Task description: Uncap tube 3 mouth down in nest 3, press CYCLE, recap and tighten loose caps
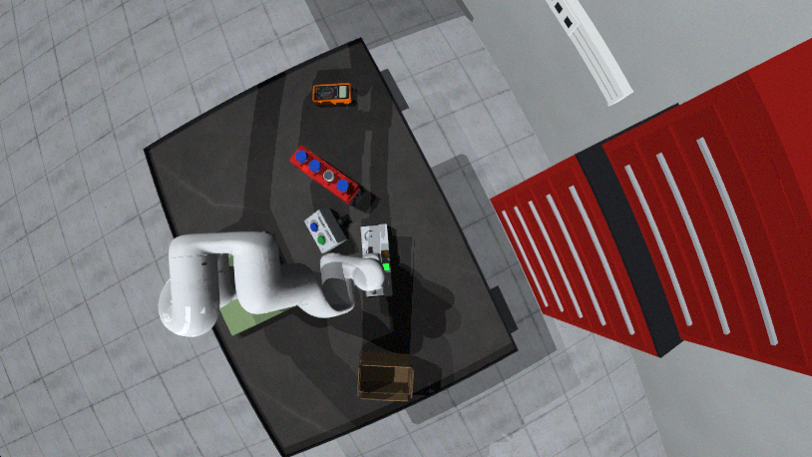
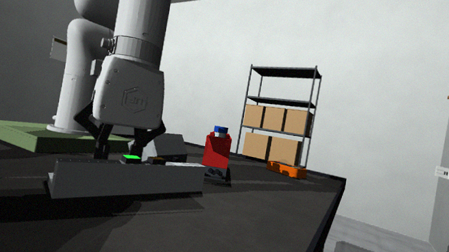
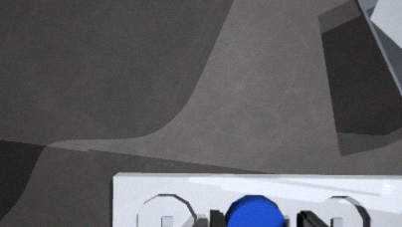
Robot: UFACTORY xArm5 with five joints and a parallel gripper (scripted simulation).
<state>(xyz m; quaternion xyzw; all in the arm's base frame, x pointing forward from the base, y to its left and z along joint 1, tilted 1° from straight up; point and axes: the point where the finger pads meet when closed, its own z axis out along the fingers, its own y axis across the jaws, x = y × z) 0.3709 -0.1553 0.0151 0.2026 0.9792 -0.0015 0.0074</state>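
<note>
Gripper [image 2: 118, 155] is low over the cap tray [image 2: 123, 184], fingers partly apart, straddling the blue cap [image 3: 255, 215] without pinching it; nothing held. The cap sits in a nest on the tray, empty nests either side in the wrist view. Green lamp [image 2: 131, 158] lit. Decapping station [image 1: 325, 174], red, stands well apart on the dark surface [image 1: 226, 159]: three blue caps on, tube 3 [image 1: 329, 176] open. Key housing [image 1: 324, 229] lies between station and tray, blue and green keys on top.
</note>
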